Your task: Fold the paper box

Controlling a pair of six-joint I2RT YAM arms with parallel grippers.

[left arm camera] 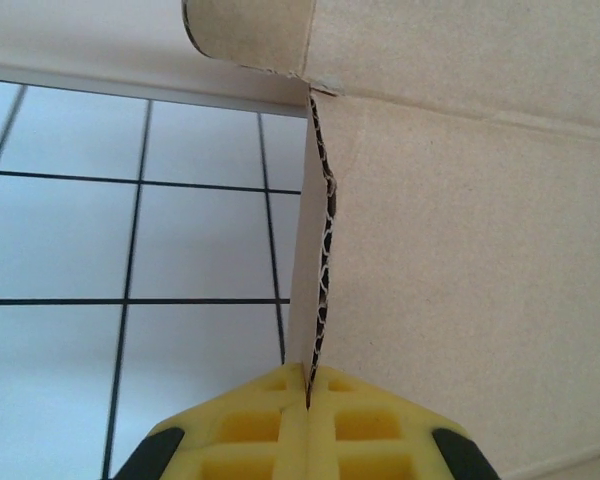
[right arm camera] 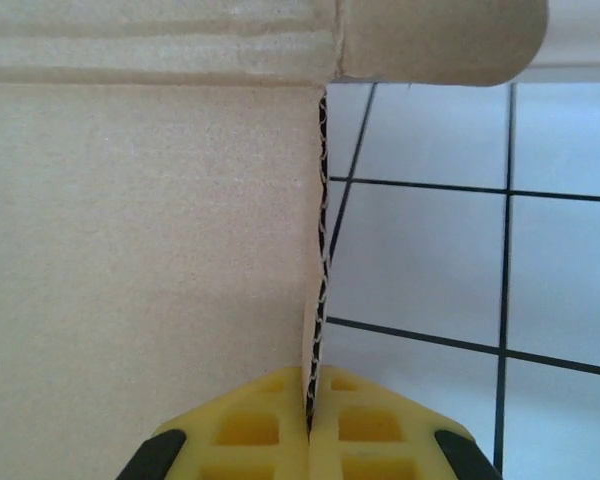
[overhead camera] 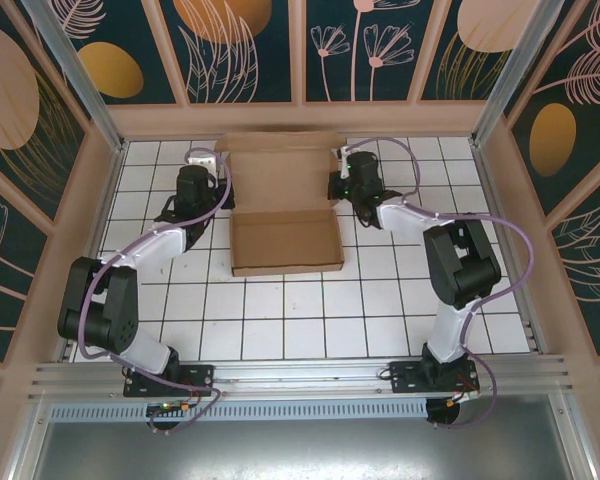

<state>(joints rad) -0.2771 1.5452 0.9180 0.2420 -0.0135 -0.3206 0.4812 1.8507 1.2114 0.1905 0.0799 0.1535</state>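
Brown corrugated cardboard is what both pairs of fingers hold now. The paper box (overhead camera: 285,215) lies on the white tiled worktop (overhead camera: 280,310), with its shallow tray part on the near side and the open lid panel on the far side. The left fingers (left arm camera: 280,400) are closed tight on the thin edge of the flap at the left side of the box. The right fingers (right arm camera: 285,400) are closed the same way on the flap at the right side of the box. In both wrist views only a small part of the cardboard edge sits between the yellow pads.

I judge that this small bite is the main risk: if I pull or turn too fast, the flap can slip out. If the two arms do not move together, the lid panel can twist or tear at its crease. Nothing presses the box down, so it can also slide over the tiles.
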